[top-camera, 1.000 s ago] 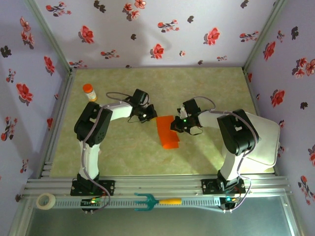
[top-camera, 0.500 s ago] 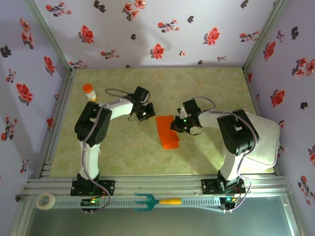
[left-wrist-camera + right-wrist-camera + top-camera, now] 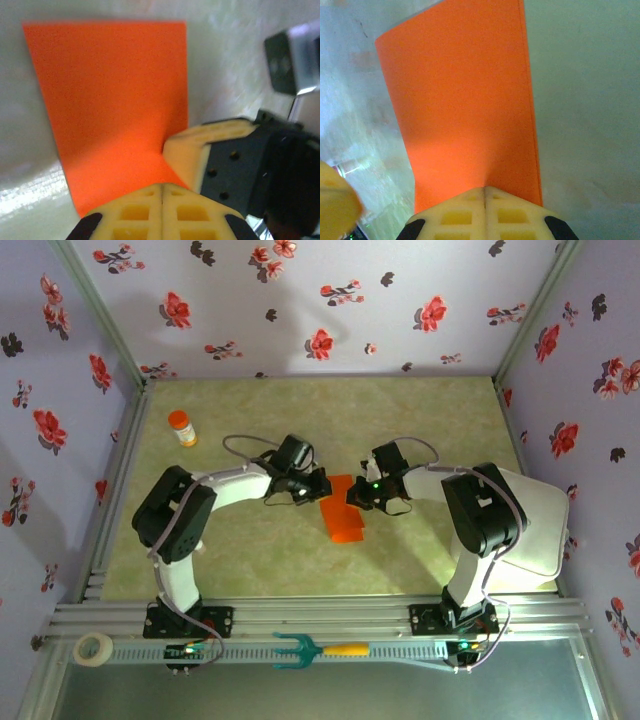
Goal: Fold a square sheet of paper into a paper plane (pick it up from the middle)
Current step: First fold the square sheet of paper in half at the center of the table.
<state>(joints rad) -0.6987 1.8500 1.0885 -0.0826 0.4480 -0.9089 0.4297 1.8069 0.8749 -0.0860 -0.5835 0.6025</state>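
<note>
Paper (image 3: 343,518) flat, folded | your left tool (image 3: 314,488) closed at its 10 o'clock, right tool (image 3: 359,496) closed at 2 o'clock | likely pinning fold.

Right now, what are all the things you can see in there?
sheet of paper: one, orange-red, middle of the table, between the two grippers
small bottle: one, orange cap, standing at the table's far left
fork tool: one, teal with an orange handle, lying on the near metal rail
tape roll: one, whitish, at the rail's left end
white panel: one, at the table's right edge
table: one, pale green marbled
walls: lilac with red flowers, around the table
left gripper: one, yellow fingers, shut, at the paper's left edge
right gripper: one, yellow fingers, shut, at the paper's right side
</note>
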